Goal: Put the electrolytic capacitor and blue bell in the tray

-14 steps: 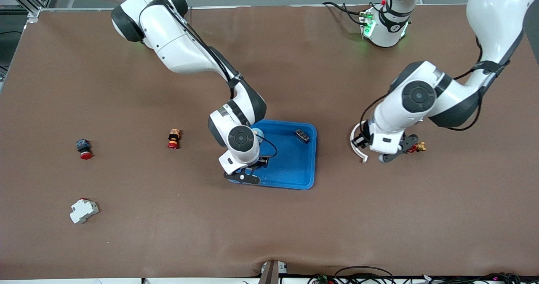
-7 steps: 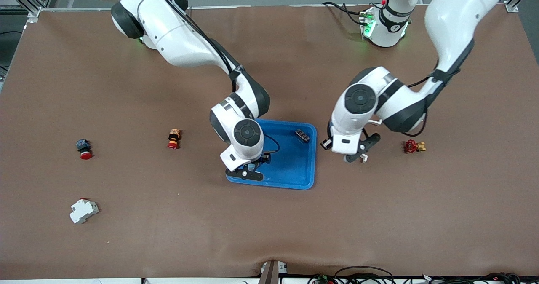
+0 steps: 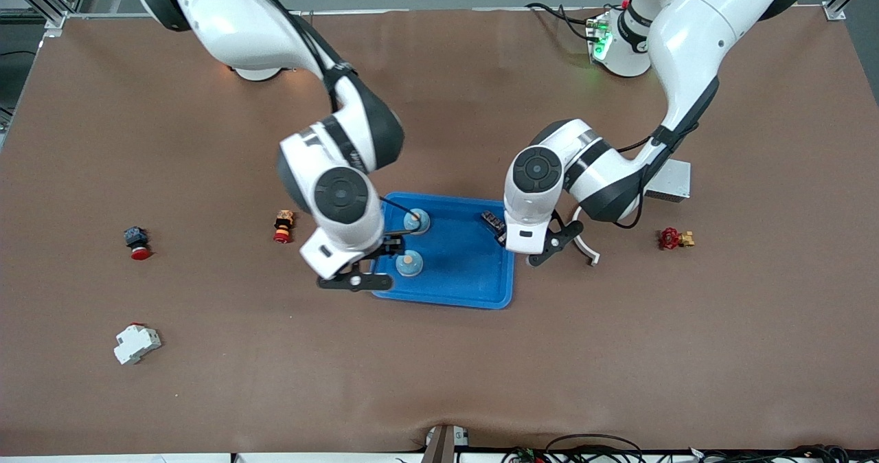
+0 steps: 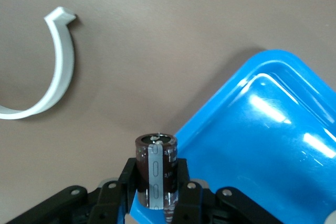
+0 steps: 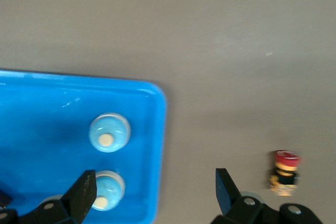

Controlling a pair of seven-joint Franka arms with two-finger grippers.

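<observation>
The blue tray (image 3: 481,281) lies mid-worktop (image 3: 439,380) and holds two blue bells (image 3: 417,222), one nearer the front camera than the other, plus a small dark part (image 3: 493,222) near its corner toward the left arm's end. The right claw (image 5: 152,192) hangs over the tray's rim at the right arm's end, fingers spread wide and empty. The left claw (image 4: 157,195), clamped on the electrolytic capacitor (image 4: 156,169), is over the tray's edge at the left arm's end, beside a white curved clip (image 4: 50,85).
</observation>
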